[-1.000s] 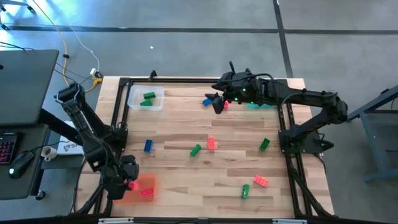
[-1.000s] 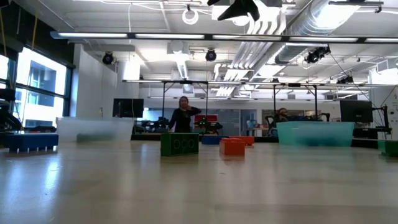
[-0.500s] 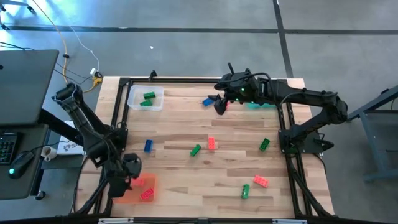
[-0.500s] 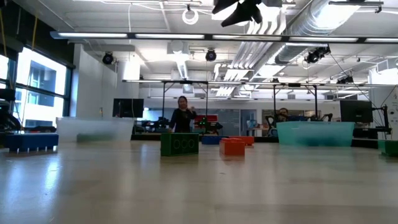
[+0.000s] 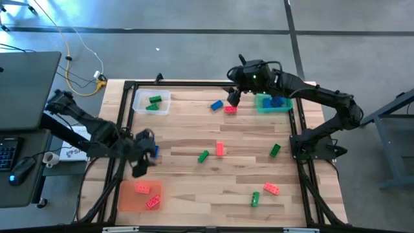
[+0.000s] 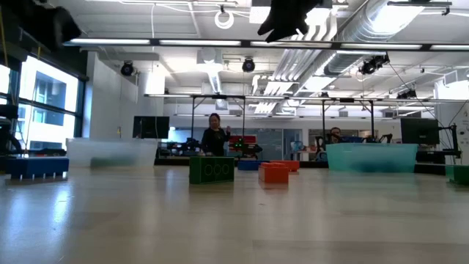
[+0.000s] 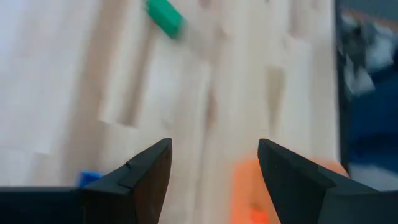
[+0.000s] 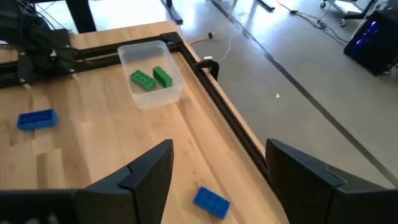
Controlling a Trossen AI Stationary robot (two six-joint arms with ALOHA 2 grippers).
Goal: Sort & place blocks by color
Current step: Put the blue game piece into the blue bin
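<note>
My left gripper (image 5: 143,155) (image 7: 214,146) moves open above the table's left part, beside a blue block (image 5: 154,151) (image 7: 90,178), nothing between its fingers. The orange tray (image 5: 131,202) at the near left holds two red blocks (image 5: 142,188). My right gripper (image 5: 231,98) (image 8: 219,149) hovers open at the far edge, over a blue block (image 5: 217,105) (image 8: 211,202) and a red block (image 5: 230,109). Green blocks (image 5: 203,156) (image 5: 275,150) (image 5: 255,199) and red blocks (image 5: 220,149) (image 5: 271,189) lie loose on the wood.
A clear tray (image 5: 143,95) (image 8: 176,92) with two green blocks (image 8: 152,78) stands at the far left. A green tray (image 5: 261,107) with blue blocks stands at the far right. A black frame (image 5: 123,116) rims the table. People show in the room behind (image 6: 215,136).
My left gripper has left the orange tray and swung up toward the table's far side and middle, still moving as it passes the blue block. A red block that was at its fingers now lies in the tray. My right gripper has shifted a little toward the far edge and rolled.
</note>
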